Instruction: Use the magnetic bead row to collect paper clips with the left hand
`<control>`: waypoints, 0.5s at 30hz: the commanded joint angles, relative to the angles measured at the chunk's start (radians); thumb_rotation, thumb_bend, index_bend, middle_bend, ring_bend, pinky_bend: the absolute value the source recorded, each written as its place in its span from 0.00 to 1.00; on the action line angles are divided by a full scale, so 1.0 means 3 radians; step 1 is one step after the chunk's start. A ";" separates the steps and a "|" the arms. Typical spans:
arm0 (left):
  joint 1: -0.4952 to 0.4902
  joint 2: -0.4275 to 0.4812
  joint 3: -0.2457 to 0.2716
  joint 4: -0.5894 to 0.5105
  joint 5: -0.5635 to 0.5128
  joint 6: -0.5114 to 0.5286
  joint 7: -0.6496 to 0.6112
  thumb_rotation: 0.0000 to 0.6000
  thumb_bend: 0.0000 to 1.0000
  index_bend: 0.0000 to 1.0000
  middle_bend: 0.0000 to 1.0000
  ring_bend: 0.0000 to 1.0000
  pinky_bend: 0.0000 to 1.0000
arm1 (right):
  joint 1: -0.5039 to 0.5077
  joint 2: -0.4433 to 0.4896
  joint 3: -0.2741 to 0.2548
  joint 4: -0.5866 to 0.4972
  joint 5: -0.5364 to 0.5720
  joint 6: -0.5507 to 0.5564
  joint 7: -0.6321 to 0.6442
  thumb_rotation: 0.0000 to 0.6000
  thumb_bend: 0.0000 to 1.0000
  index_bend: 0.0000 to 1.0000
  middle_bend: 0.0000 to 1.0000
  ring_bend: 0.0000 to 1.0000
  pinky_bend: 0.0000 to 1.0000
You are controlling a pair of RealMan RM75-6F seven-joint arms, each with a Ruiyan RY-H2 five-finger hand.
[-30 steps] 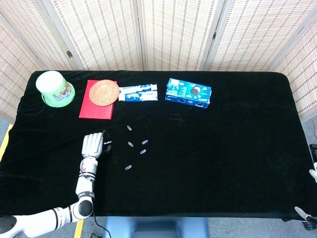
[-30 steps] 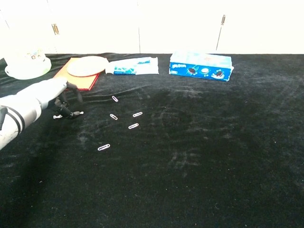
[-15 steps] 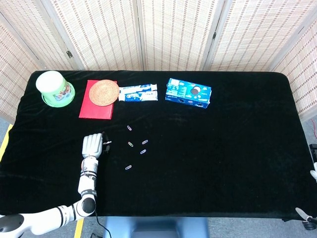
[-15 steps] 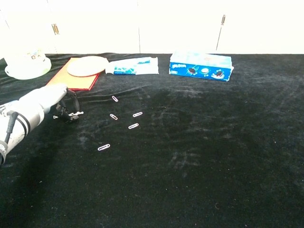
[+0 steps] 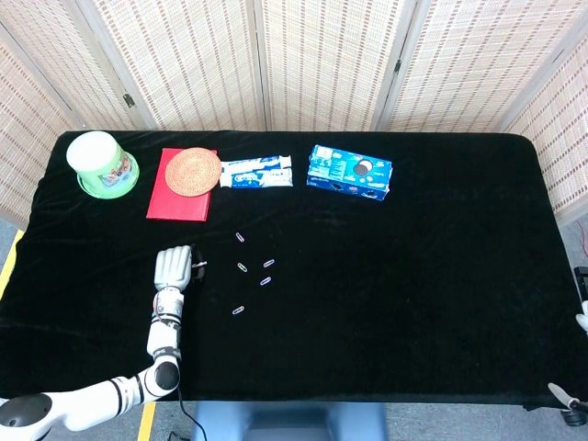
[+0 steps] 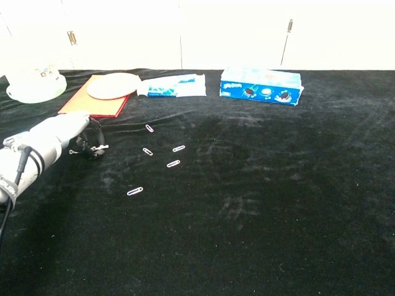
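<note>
My left hand [image 5: 174, 269] looks curled on the magnetic bead row [image 6: 91, 148], grip partly hidden. Paper clips [image 5: 243, 267] lie just right. Sweep low across them; keep the row level.

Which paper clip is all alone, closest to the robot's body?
The front clip, lying apart below the other four, at the front edge of the group.

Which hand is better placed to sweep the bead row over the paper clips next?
Left. The left hand is at the small magnetic bead row, just beside the silver paper clips on the black cloth. The right hand is only partly in view, at the far right edge.
</note>
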 commanded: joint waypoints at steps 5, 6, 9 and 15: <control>-0.0010 0.0012 0.0017 -0.0003 -0.0016 -0.0017 0.0017 1.00 0.48 0.55 1.00 1.00 1.00 | 0.0008 0.0006 -0.0001 -0.0013 0.0009 -0.0032 -0.0011 1.00 0.10 0.00 0.00 0.00 0.00; -0.0010 0.0016 0.0013 -0.0006 -0.0025 -0.0021 0.0017 1.00 0.48 0.55 1.00 1.00 1.00 | 0.0006 0.0006 0.0001 -0.0014 0.0011 -0.0028 -0.0010 1.00 0.10 0.00 0.00 0.00 0.00; -0.0008 0.0016 0.0019 0.0000 -0.0034 -0.0019 0.0018 1.00 0.50 0.57 1.00 1.00 1.00 | 0.0000 0.0006 0.0005 -0.0016 0.0014 -0.0017 -0.0008 1.00 0.10 0.00 0.00 0.00 0.00; -0.0001 0.0026 0.0029 -0.0020 -0.0003 0.0027 0.0010 1.00 0.52 0.66 1.00 1.00 1.00 | -0.0001 0.0006 0.0003 -0.0014 0.0008 -0.0018 -0.0012 1.00 0.10 0.00 0.00 0.00 0.00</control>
